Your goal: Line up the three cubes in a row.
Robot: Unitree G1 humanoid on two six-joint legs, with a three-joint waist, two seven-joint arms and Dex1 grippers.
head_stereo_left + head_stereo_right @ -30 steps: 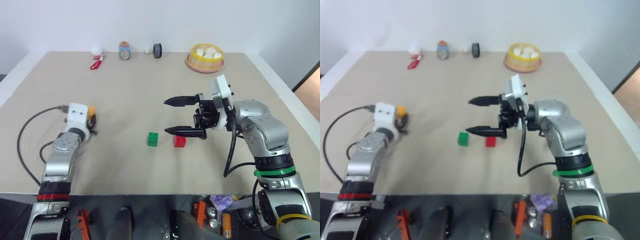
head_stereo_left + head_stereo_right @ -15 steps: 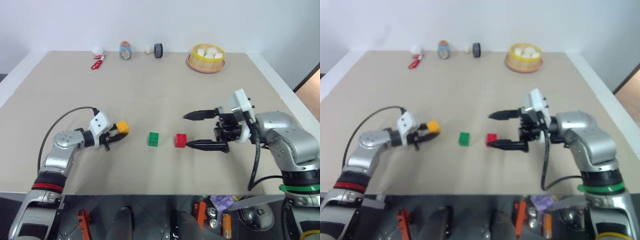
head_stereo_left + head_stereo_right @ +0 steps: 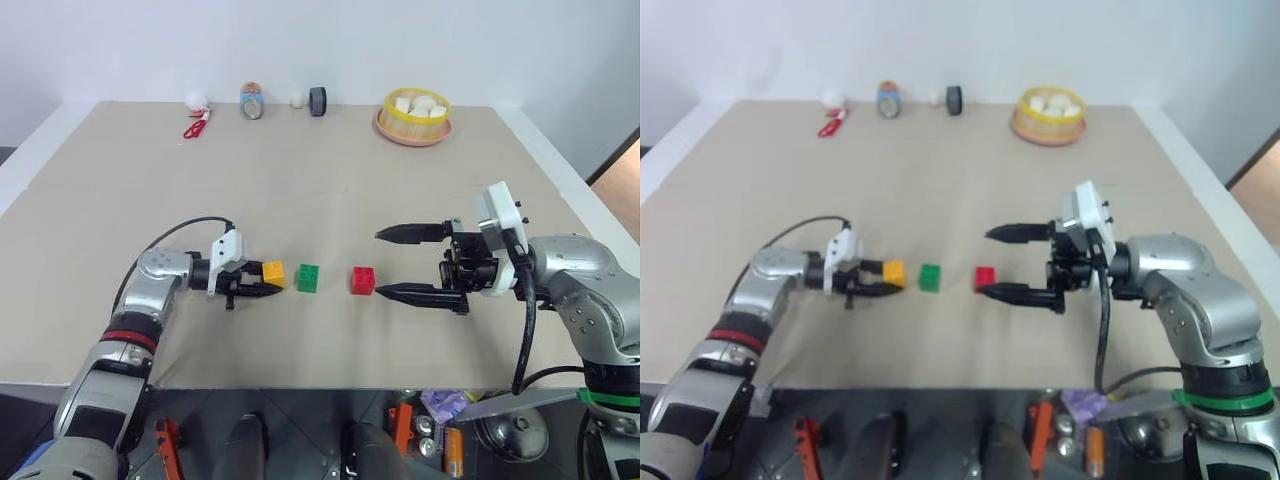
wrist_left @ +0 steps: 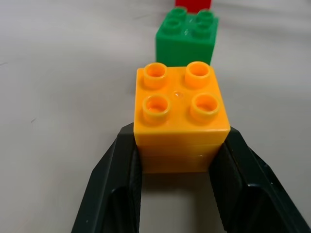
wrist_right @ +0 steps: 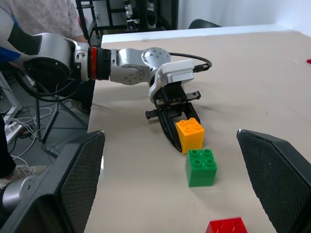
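**Orange-yellow cube carried in beside the green one**

Swinging in across the desk (image 3: 300,190), the left gripper (image 3: 262,281) now holds the orange-yellow cube (image 3: 273,273) clamped between its fingers, just left of the green cube (image 3: 308,278). Withdrawn rightward, the right gripper (image 3: 385,264) hangs wide open, empty, its lower finger tip just beside the red cube (image 3: 362,280). No writing is legible.

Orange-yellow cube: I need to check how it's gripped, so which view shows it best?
The left wrist view: the orange-yellow cube sits close up, clamped between the left gripper's black jaws. The right wrist view shows it beside the green cube. The eye views show it small, left of green.
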